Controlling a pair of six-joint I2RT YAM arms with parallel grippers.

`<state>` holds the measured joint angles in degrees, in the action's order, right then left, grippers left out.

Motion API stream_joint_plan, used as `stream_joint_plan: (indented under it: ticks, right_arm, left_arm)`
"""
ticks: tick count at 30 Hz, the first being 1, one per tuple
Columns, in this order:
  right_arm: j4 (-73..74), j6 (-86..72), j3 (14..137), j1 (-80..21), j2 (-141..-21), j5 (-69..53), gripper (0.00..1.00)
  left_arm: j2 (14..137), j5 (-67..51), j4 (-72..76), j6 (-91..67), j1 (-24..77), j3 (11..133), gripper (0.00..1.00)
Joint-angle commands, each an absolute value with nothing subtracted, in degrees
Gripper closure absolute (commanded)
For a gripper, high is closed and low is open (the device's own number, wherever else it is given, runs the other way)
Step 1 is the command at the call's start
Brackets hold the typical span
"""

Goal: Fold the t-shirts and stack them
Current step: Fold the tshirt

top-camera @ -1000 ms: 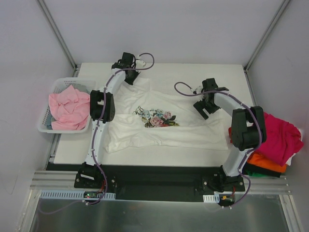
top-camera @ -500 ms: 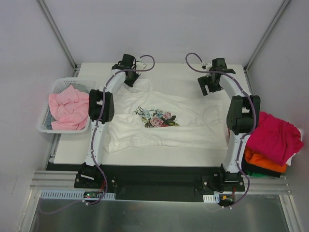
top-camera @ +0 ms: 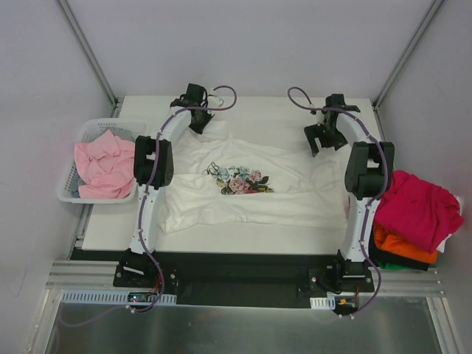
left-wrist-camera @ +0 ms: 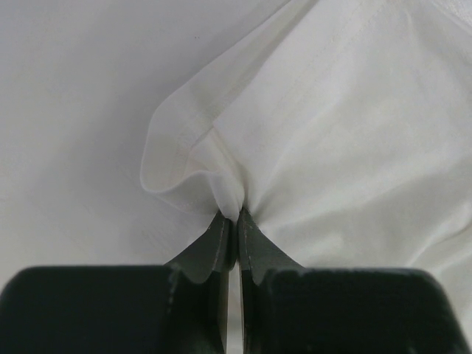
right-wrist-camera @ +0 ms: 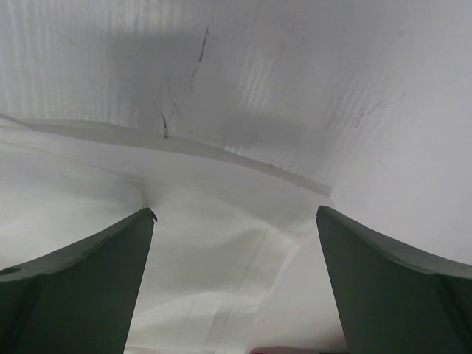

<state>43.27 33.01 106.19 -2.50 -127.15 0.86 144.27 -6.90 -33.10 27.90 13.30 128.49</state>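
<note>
A white t-shirt (top-camera: 247, 184) with a flower print lies spread across the table. My left gripper (top-camera: 198, 122) is shut on its far left corner; in the left wrist view the fingers (left-wrist-camera: 234, 221) pinch a bunched fold of white cloth (left-wrist-camera: 332, 162). My right gripper (top-camera: 318, 139) hangs open just above the shirt's far right corner, and the white fabric (right-wrist-camera: 221, 243) lies between its spread fingertips (right-wrist-camera: 110, 258). A pale pink t-shirt (top-camera: 105, 166) fills the basket. Magenta (top-camera: 420, 206), orange (top-camera: 402, 247) and dark t-shirts are piled at the right.
The white lattice basket (top-camera: 68, 193) stands off the table's left edge. The pile at the right hangs over the table's right edge beside the right arm. Bare white table (top-camera: 265, 110) runs along the back. Metal frame posts rise at both back corners.
My right arm swung from the shirt's middle right to the far right corner, then dropped a little closer to the cloth. The left gripper has kept its grip without moving.
</note>
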Motion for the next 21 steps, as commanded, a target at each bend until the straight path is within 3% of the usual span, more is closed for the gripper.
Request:
stream_joint_plan:
  ticks: [1,21]
  right_arm:
    - [45.35,33.13,106.97,-1.67,-125.95,1.76,0.03]
    - [47.19,38.14,109.77,-0.09,-130.16,2.64,0.02]
  left_arm:
    - [140.01,-6.77,-33.75,28.74,13.45,126.65,1.00]
    - [137.37,-7.21,-33.14,30.41,13.45,121.20,1.00]
